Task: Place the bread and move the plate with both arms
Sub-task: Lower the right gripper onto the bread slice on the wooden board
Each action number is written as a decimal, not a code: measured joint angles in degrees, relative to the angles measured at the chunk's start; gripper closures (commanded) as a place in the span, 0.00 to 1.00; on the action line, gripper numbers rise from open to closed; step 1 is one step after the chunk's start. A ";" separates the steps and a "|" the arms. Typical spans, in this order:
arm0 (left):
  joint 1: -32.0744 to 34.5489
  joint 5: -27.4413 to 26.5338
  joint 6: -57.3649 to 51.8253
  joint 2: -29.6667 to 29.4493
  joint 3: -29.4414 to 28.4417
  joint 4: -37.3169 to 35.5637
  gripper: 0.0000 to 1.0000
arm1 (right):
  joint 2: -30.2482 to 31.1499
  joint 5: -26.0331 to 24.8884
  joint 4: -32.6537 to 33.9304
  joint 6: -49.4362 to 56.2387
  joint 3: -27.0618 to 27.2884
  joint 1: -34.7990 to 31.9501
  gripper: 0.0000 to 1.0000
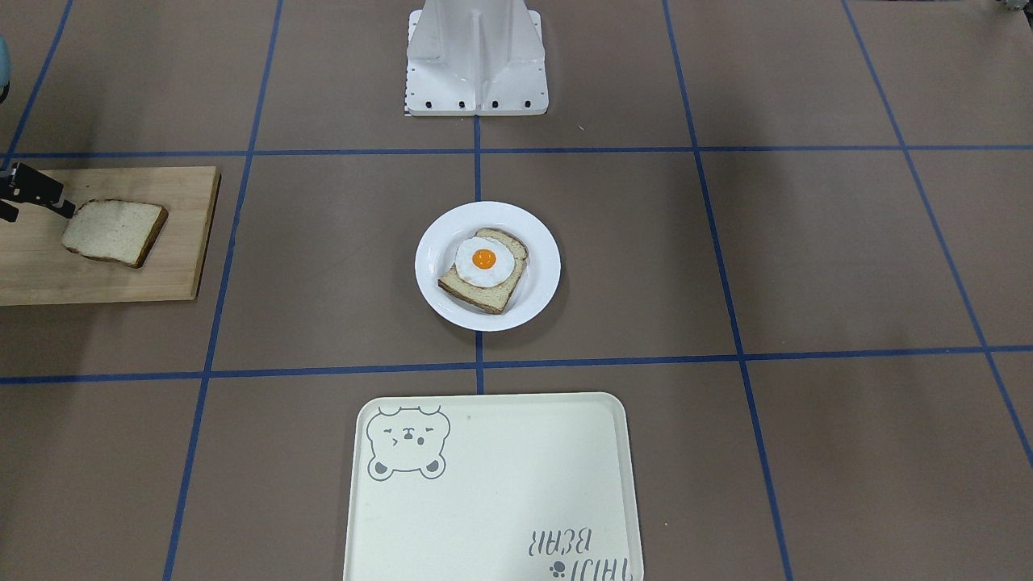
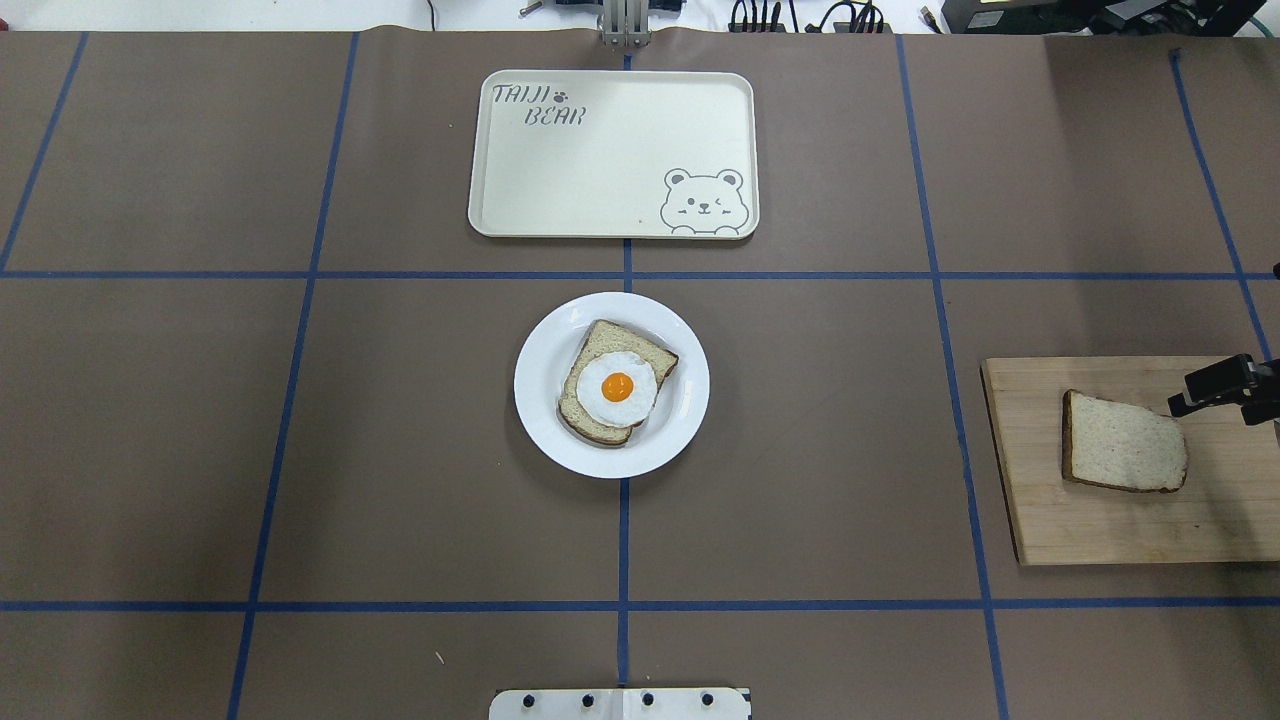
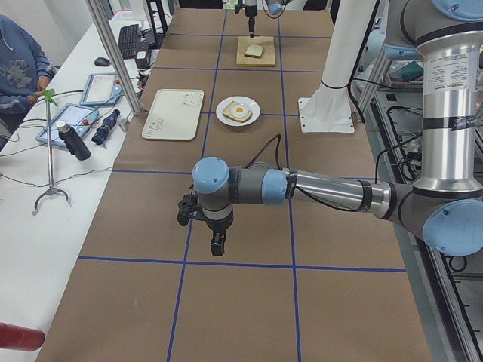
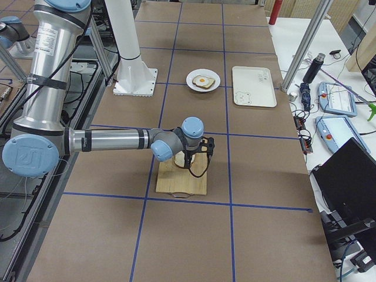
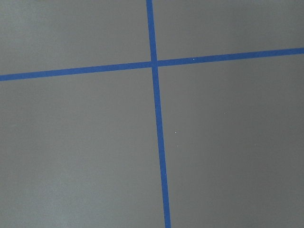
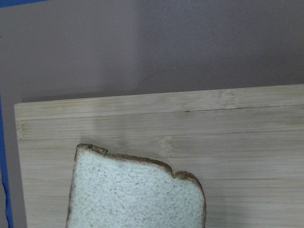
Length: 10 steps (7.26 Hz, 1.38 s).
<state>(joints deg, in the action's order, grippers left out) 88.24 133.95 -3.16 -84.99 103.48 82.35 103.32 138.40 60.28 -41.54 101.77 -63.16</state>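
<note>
The plain bread (image 1: 113, 232) lies on a wooden board (image 1: 121, 274) at the table's end on my right side; it also shows in the overhead view (image 2: 1120, 440) and fills the bottom of the right wrist view (image 6: 137, 194). My right gripper (image 1: 39, 208) hangs at the slice's outer edge (image 2: 1218, 402), its two fingers apart, one fingertip close to the crust. The white plate (image 1: 533, 234) sits mid-table (image 2: 535, 400) and holds a bread slice with a fried egg (image 2: 617, 385). My left gripper (image 3: 217, 245) points down over bare table far from the plate; it is open.
A cream bear tray (image 2: 610, 150) lies beyond the plate, on the operators' side. The robot's white base (image 1: 476, 56) stands behind the plate. Blue tape lines cross the brown table cover. The left wrist view shows only cover and tape.
</note>
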 measured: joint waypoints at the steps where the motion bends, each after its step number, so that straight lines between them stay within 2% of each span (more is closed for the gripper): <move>1: 0.00 0.00 0.00 0.00 -0.02 0.00 0.02 | 0.23 -0.48 -0.13 -0.14 -0.07 0.35 0.00; 4: 0.00 0.00 0.02 -0.10 0.02 -0.02 0.02 | 0.20 -1.68 -1.05 -3.22 -2.30 1.28 0.02; 7: 0.00 0.06 0.08 -0.17 0.14 -0.08 0.02 | 0.13 -1.70 -2.77 -3.66 -4.47 3.41 0.11; 9: 0.00 0.01 0.11 -0.24 0.05 -0.09 0.02 | -0.01 -1.60 -7.16 -3.74 -6.91 5.04 0.15; 10: 0.00 0.00 0.15 -0.25 0.09 -0.11 0.02 | -0.08 -1.52 -8.55 -3.83 -7.68 5.49 0.25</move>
<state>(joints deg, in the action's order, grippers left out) 88.24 133.95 -3.02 -85.24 103.57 82.24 103.24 136.88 51.73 -45.37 94.08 -57.67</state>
